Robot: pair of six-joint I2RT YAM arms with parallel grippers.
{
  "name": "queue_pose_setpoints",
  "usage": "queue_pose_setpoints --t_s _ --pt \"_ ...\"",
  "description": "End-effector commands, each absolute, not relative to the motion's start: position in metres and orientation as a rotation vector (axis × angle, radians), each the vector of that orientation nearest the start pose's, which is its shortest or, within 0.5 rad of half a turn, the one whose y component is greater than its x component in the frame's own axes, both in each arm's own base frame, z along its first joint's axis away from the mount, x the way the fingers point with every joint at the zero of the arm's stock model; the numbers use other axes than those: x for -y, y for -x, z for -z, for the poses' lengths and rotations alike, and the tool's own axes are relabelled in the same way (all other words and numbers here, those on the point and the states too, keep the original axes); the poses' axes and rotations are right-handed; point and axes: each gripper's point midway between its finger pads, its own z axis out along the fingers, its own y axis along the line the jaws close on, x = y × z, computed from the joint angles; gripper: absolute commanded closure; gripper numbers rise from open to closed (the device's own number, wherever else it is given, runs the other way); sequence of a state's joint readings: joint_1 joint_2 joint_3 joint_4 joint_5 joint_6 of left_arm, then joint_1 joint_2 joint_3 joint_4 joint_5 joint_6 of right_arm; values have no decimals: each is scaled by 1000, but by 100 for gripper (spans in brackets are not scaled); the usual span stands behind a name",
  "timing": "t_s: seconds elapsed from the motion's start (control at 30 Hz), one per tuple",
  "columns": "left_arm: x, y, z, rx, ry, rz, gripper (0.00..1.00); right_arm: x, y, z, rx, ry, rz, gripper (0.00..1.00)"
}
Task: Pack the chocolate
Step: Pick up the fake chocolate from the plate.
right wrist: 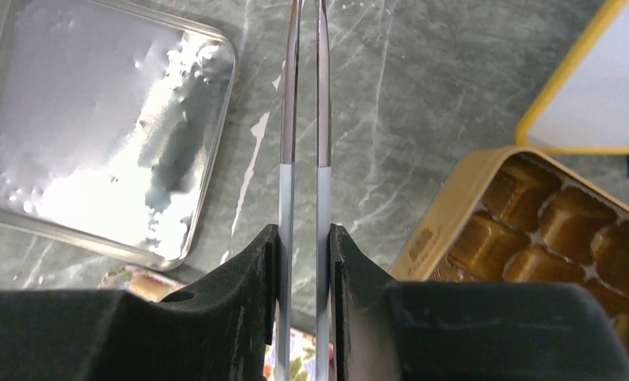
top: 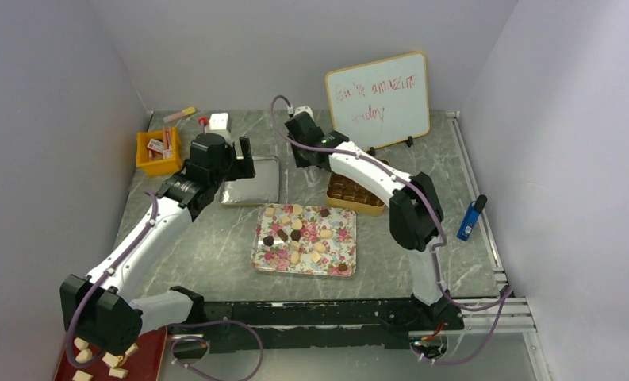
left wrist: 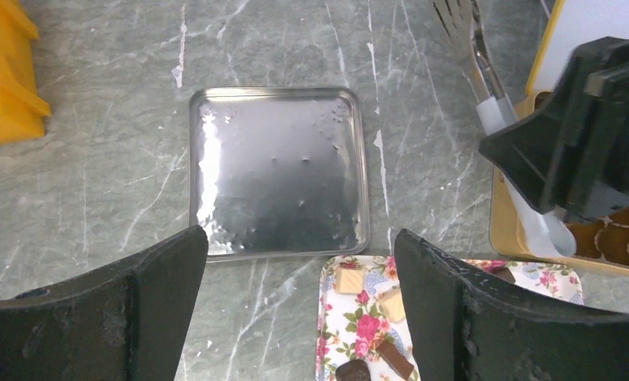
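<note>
Top view: walls [top: 57, 119] close the worktop [top: 216, 254] at left, back and right.

Centre: floral tray [top: 344, 234], chocolate [top: 295, 236] scattered over it, bare marble round its left, right and near sides.

Silver tray [top: 255, 186] lies just upper left of it and gold box [top: 357, 198] upper right, with a narrow bare strip between the two.

Left tool [left wrist: 299, 317], jaws wide with nothing between, hangs above the silver tray.

Right tool [right wrist: 304, 238], clamped on tongs [right wrist: 303, 119], occupies that strip from above.

Whiteboard [top: 378, 99] blocks the upper right.

Yellow bin [top: 159, 152] is at upper left, with bare marble between it and the silver tray.

Left arm [top: 148, 238] crosses the lower left. Right arm [top: 410, 210] stands right of the floral tray.
</note>
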State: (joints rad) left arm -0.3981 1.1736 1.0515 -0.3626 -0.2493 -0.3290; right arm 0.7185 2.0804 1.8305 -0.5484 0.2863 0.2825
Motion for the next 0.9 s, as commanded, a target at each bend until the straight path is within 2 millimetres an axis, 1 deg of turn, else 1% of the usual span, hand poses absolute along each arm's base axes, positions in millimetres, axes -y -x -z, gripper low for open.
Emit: queue_pose_setpoints --t_s 0.0,0.23,0.5,0.67,0.87 --pt "120 -348 -246 -2010 85 261 8 -316 -407 -171 -2317 308 -196 82" --pt "122 -347 -244 -2013 76 274 8 -309 -363 -174 -2358 331 -193 79" --pt "125 -347 -244 -2013 76 292 8 -300 -315 -173 -2406 360 -179 78" --pt "125 -348 -244 -2016 73 288 8 -291 -281 -183 -2419 365 -209 79" --pt "125 -348 -245 -2011 76 291 8 -271 -234 -187 -2469 370 -203 79"
